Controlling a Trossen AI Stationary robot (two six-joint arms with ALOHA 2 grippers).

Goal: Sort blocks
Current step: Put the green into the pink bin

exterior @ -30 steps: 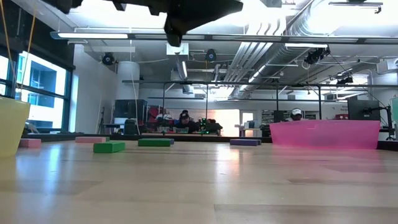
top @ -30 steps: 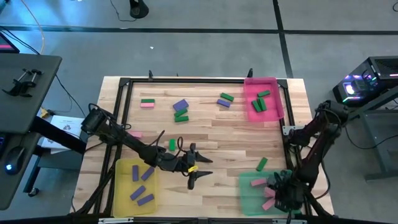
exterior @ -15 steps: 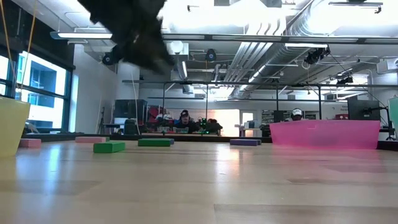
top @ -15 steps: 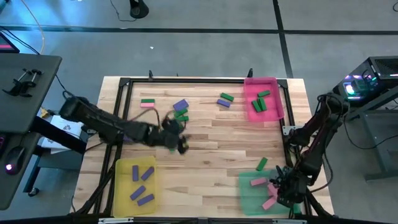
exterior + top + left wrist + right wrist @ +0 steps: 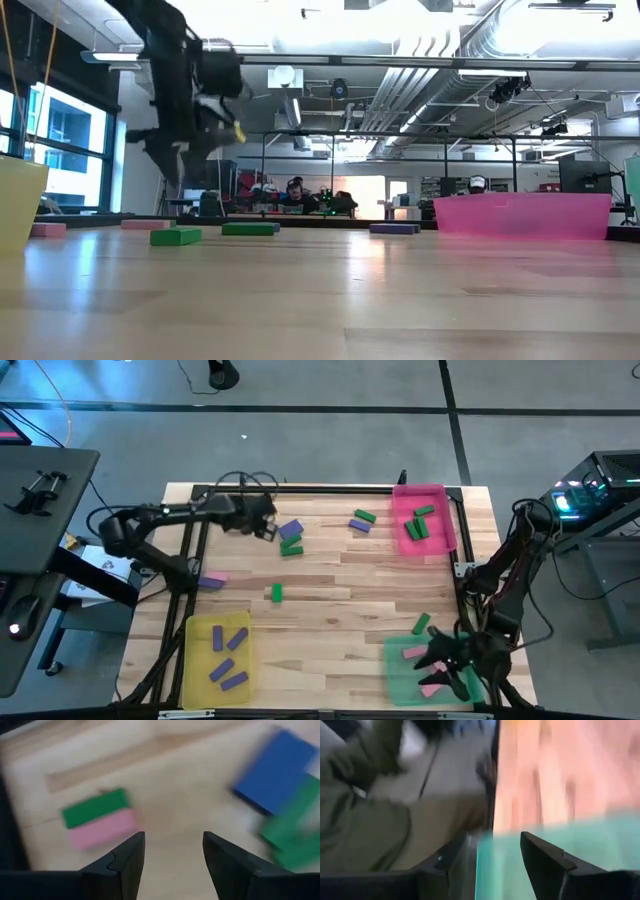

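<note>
Two blocks [image 5: 99,819] beyond left hand [image 5: 173,856]

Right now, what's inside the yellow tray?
The yellow tray holds four purple blocks and nothing else visible in the high view. No arm covers it; the left gripper is off at the table's far side.

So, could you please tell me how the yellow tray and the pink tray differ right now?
The yellow tray sits at the table's near left corner, the pink tray at its far right corner. The yellow tray holds only purple blocks; the pink tray holds only green blocks. Both are translucent rectangles.
</note>
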